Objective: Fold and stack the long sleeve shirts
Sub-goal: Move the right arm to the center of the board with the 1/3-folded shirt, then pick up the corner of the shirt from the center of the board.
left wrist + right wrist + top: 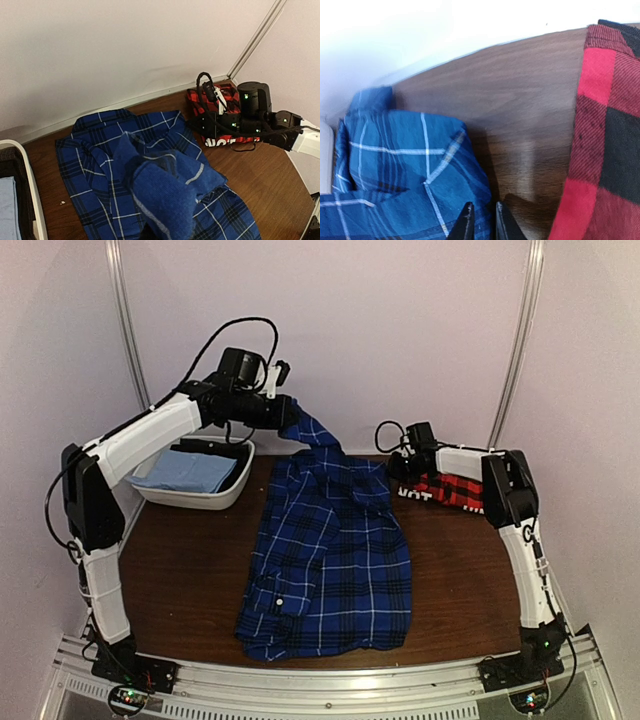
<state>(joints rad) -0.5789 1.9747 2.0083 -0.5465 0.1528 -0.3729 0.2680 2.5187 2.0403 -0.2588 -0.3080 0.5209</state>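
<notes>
On the table [190, 580], blue shirt [330, 560] runs near-to-far, collar [445, 155] probably far.

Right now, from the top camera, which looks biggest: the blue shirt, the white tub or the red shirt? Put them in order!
1. blue shirt, by far the largest.
2. white tub.
3. red shirt, which looks smallest, but the right arm hides part of it, so its place after the tub is unsure.
</notes>
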